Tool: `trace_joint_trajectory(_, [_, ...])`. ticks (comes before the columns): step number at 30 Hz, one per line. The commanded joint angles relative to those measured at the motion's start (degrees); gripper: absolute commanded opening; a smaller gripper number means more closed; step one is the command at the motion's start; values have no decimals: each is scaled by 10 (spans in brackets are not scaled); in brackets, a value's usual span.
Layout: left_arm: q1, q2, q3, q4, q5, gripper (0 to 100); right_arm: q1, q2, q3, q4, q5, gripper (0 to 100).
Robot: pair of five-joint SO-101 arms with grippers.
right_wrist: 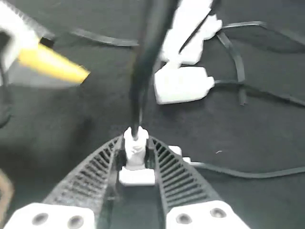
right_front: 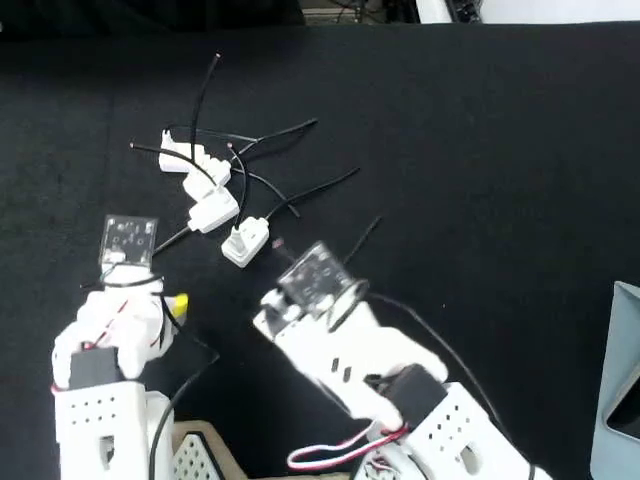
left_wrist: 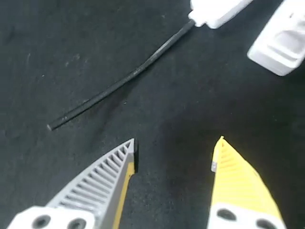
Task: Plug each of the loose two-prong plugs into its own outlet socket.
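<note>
Plug pieces [right_front: 213, 212] in white plastic, each trailing a black cord, lie in a loose cluster on the left half of the black worktop [right_front: 480, 150]. I cannot tell which of them are plugs and which are sockets.

At the left, the left claw [left_wrist: 177, 140] hangs just over the cloth with its grey and yellow fingers [left_wrist: 233, 176] spread wide and nothing between them. Ahead of it a loose cord [left_wrist: 119, 81] lies flat and runs up into one white piece [left_wrist: 217, 10]. A second white piece [left_wrist: 281, 47] lies just beside that one. In the high view the yellow fingertip [right_front: 178, 300] shows in front of the cluster, near it but apart from it.

Farther back in the cluster, two more white pieces [right_front: 190, 160] lie touching, with their cords crossing.

Right of the left arm, near the front middle of the worktop, the right claw [right_wrist: 136, 143] is pressed together on a held plug [right_wrist: 136, 175]. It pinches the narrow white body from both sides, and the plug's cord [right_wrist: 143, 62] rises toward the wrist camera. The nearest white piece [right_wrist: 183, 86] lies just beyond it.

At the right edge stands a grey-blue container [right_front: 622, 380], well apart from everything else.
</note>
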Motion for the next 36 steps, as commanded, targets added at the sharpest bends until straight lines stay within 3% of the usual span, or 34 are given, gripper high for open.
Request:
trace_joint_trajectory(1, [-17,-83,26,21,4,263,-27,-1,-3,-20,-6,11])
trace_joint_trajectory(9, [-14,-176,40,81,4,263,-27,17,13,-43,-6,11])
trace_joint_trajectory(21, [-17,-198,47,93,4,262,-25,226,15,-183,-30,11])
trace_joint_trajectory(36, [-17,-198,47,95,2,261,19,248,70,-220,7,11])
